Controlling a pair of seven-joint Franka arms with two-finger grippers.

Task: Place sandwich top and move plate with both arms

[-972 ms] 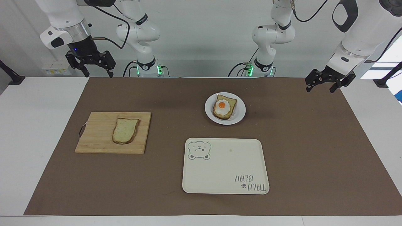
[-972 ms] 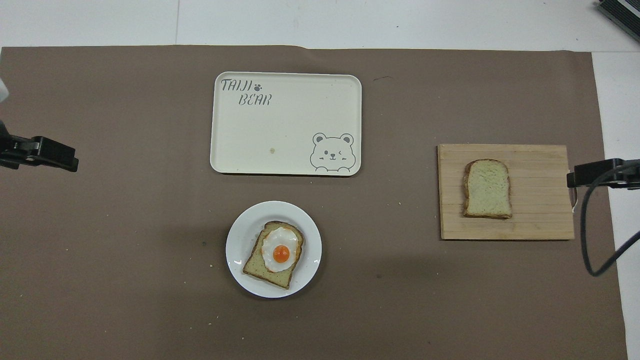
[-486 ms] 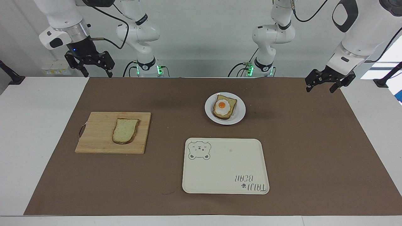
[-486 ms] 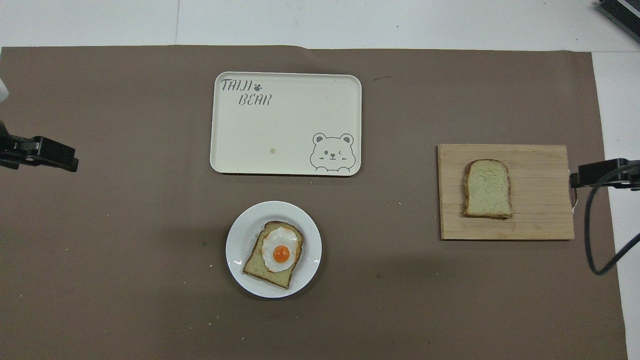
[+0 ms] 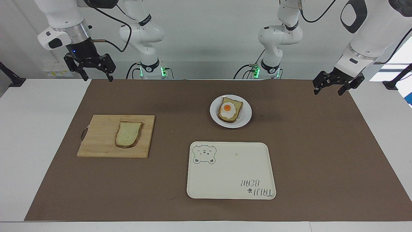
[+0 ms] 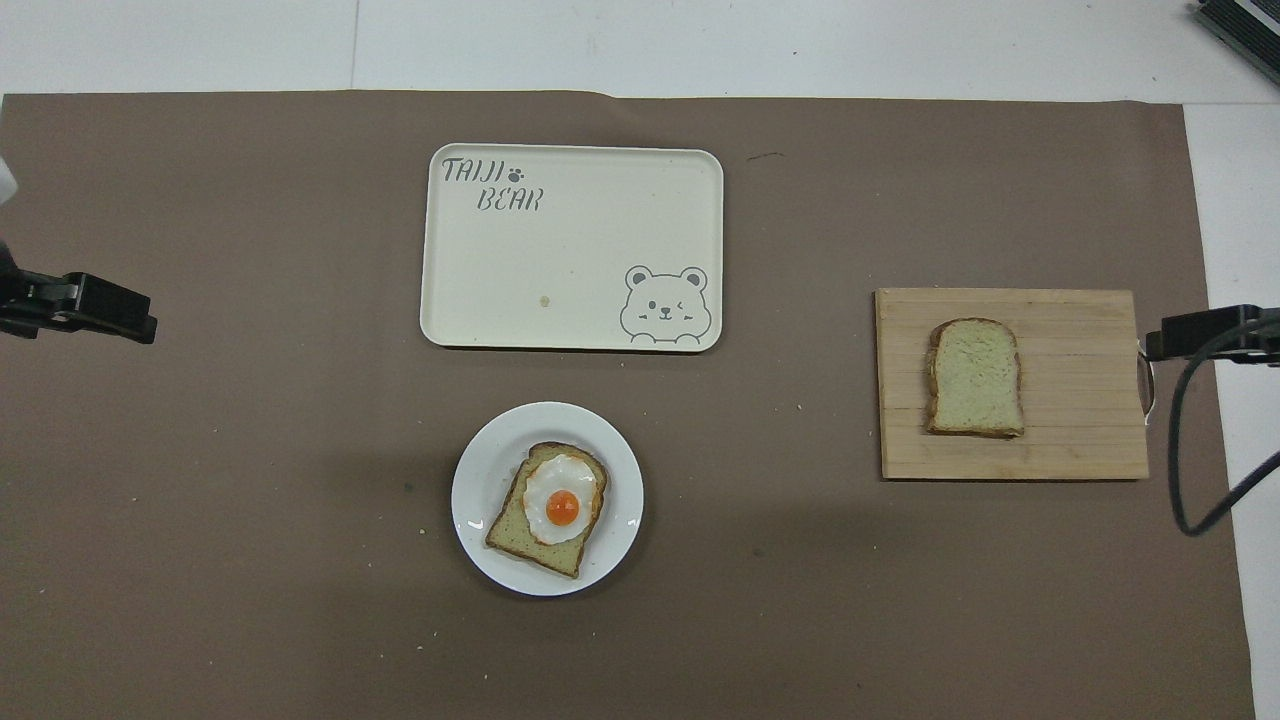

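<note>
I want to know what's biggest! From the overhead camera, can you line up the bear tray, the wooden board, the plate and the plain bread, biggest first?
1. bear tray
2. wooden board
3. plate
4. plain bread

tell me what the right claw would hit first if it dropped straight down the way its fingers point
Probably the brown mat, near its corner at the right arm's end. The open right claw hangs there, not over the cutting board; depth is uncertain.

Sandwich top [image 5: 128, 134] flat on board [image 5: 96, 141]
</note>
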